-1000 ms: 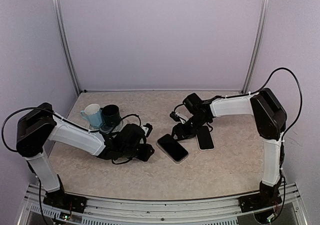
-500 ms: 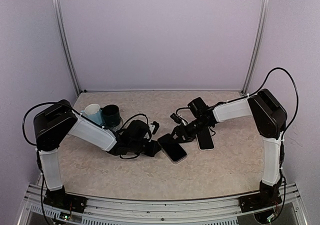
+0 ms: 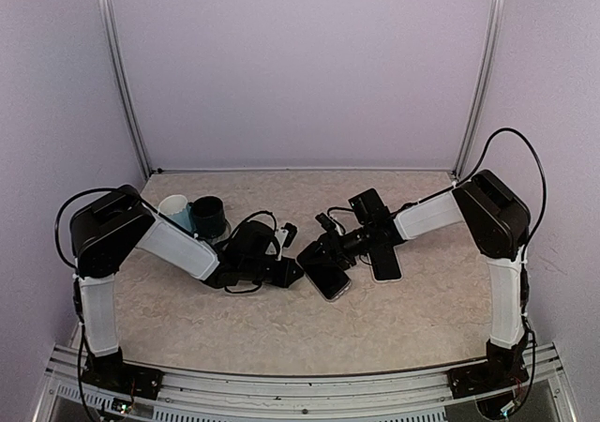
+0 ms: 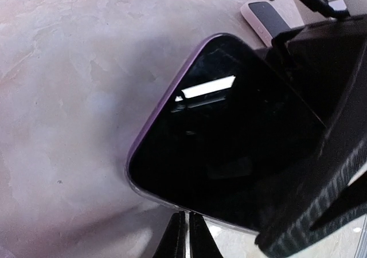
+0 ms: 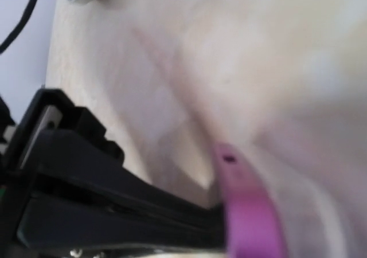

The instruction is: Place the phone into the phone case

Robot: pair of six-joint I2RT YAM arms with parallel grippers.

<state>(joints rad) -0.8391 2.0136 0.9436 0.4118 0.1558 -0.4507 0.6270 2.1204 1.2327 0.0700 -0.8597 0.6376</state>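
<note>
Steadying the purple-edged phone (image 3: pixel 326 278): left gripper (image 3: pixel 292 272) fingers nearly together at its edge, right gripper (image 3: pixel 314 253) unreadable. Next, it probably needs a firm hold to reach the case (image 3: pixel 383 259).

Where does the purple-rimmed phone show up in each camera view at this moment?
Top external: the purple-rimmed phone lies flat on the table, near the frame's centre and slightly low.
Left wrist: the phone fills the middle and right, dark screen up.
Right wrist: only its blurred purple edge shows, at the lower right.
Shared landmark: the white-rimmed device lies just right of the phone from above, and at the upper right in the left wrist view. The right wrist does not show it.
</note>
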